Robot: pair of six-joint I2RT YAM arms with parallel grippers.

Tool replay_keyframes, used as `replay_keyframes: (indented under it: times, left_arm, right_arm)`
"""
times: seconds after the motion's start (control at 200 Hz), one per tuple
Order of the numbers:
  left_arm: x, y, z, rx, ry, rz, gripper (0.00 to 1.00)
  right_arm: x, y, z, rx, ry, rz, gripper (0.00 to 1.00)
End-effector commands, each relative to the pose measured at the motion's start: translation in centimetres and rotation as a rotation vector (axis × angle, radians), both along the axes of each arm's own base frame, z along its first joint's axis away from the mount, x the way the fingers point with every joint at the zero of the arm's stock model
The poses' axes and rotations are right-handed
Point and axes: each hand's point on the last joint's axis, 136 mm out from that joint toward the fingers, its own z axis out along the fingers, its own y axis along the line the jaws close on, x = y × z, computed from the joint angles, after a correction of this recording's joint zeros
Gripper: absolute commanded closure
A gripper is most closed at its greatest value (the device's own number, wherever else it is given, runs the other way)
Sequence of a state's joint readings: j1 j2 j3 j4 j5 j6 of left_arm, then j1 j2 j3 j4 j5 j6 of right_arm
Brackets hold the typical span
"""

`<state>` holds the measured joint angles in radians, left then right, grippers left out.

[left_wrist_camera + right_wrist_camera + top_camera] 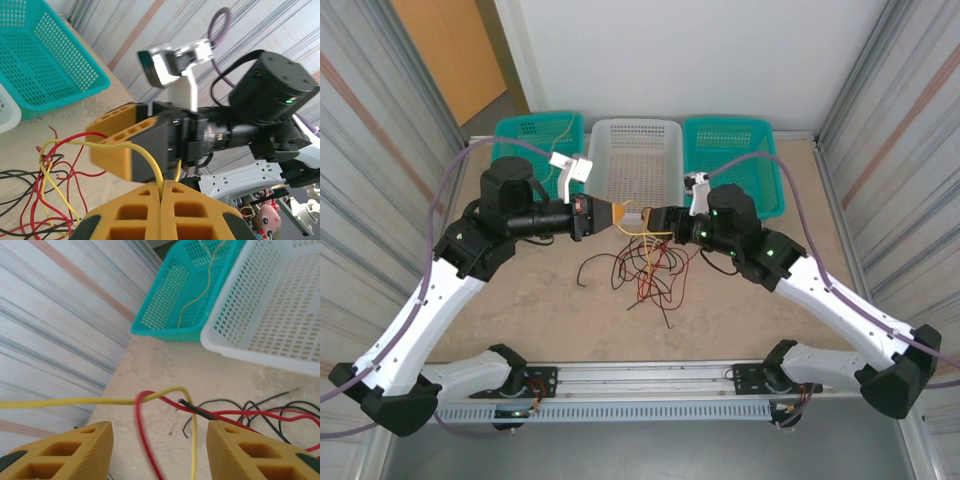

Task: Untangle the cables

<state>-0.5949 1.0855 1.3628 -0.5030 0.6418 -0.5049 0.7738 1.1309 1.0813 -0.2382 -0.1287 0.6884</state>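
Note:
The cables (642, 268) lie as a red, black and yellow tangle on the table's middle. Above it my left gripper (620, 214) is shut on a yellow cable (145, 160), pinched between its fingertips (164, 184). My right gripper (652, 218) faces it almost tip to tip and stands open (160, 445). Between its fingers pass the slack yellow cable (90, 401), a red cable (142, 432) looped around it, and a black cable end (197, 410). None of them touches the pads. The right gripper's yellow fingers (112, 150) loom just ahead in the left wrist view.
Three baskets stand along the table's far edge: a teal one (525, 132) holding one yellow cable (200, 285), a white one (635, 160) and another teal one (735, 150). Corrugated walls close both sides. The arm bases sit on a rail (640, 380) at the near edge.

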Motion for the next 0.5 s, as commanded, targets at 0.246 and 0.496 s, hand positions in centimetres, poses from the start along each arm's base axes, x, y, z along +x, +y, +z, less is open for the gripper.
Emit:
replay_keyframes:
  times: [0.246, 0.496]
  left_arm:
    - [-1.9, 0.1, 4.5, -0.107, -0.081, -0.069, 1.00]
    - [-2.3, 0.6, 6.9, -0.133, -0.128, -0.057, 1.00]
  right_arm:
    - [2.7, -0.4, -9.3, -0.146, 0.177, -0.104, 0.72]
    - [2.7, -3.3, -16.1, -0.261, 0.360, -0.179, 0.89]
